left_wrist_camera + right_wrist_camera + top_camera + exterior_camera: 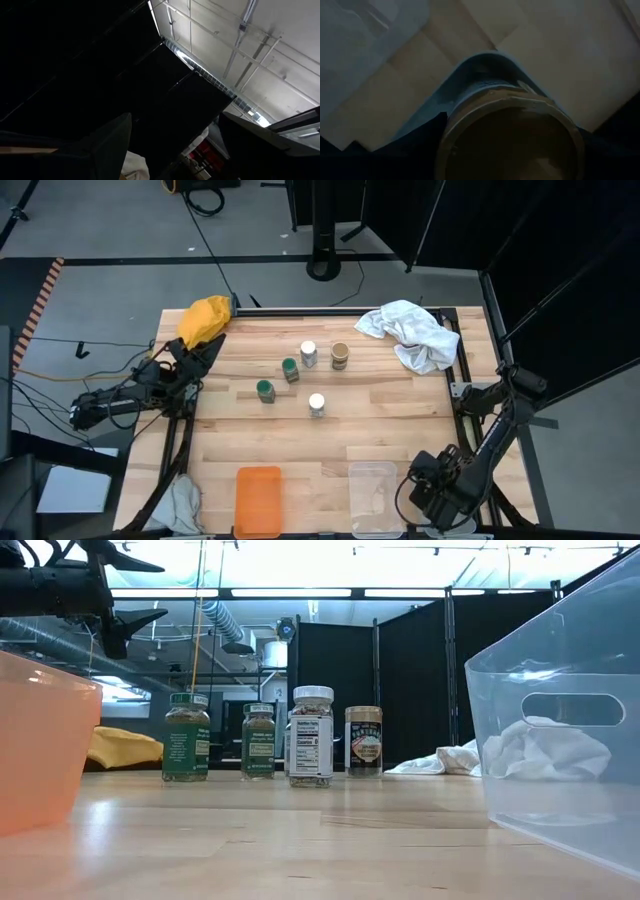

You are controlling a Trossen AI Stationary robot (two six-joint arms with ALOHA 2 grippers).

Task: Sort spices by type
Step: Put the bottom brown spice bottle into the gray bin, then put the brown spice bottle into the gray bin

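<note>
Five spice jars stand on their bases mid-table: two green-lidded [264,390] [290,369], two white-lidded [308,354] [317,404] and one tan-lidded [340,356]. In the low view they show as green [187,738], green [258,740], white [312,737] and tan [363,740]. My left gripper [203,352] [135,625] hangs open above the table's left edge, tipped upward. My right gripper [440,492] is at the near right corner beside the clear tray, opening around a sixth, tan-rimmed jar [510,135]. My right gripper has the tan-rimmed jar between its two open fingers, which reach down from above. The wrist view looks at the jar end-on, its round rim [470,107] filling the space between the dark fingers. A grey rounded shape [445,95] shows just below it. Any contact points are hidden.
An orange tray [258,500] [40,740] and a clear tray [372,498] [560,740] sit at the near edge. A yellow cloth [205,318] lies at the far left corner, a white cloth [412,332] at the far right. Bare wood lies between jars and trays.
</note>
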